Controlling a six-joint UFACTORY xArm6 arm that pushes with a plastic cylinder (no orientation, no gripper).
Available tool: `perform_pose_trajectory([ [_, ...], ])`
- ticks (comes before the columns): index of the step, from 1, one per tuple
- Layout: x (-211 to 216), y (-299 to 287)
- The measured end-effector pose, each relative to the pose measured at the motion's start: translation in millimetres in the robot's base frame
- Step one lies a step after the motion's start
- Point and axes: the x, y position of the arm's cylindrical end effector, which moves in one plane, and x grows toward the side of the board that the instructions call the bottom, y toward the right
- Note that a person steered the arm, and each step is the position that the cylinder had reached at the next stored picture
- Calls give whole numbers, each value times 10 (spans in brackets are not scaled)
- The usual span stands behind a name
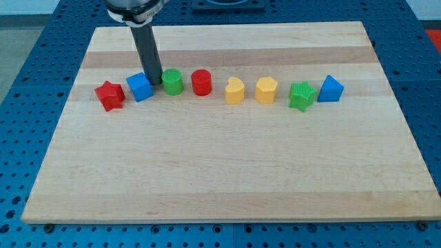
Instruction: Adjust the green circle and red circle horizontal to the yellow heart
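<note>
The green circle [172, 82] and the red circle [201, 82] stand side by side in the upper middle of the wooden board [220, 172]. The yellow heart [235, 90] lies just right of the red circle and slightly lower in the view. My tip [154, 83] rests on the board between the blue cube [140, 87] and the green circle, close to the green circle's left side. The rod rises from there to the view's top.
A red star [109, 95] sits at the left end of the row. Right of the heart are a yellow hexagon [266, 90], a green star [301, 96] and a blue triangular block [331, 89]. All blocks form one rough row.
</note>
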Motion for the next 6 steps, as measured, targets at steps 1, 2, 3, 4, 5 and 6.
perform_pose_trajectory([
  [1,-109,0],
  [2,-139,-83],
  [3,123,-148],
  [4,96,-147],
  [5,-344,-73],
  [6,-413,153],
])
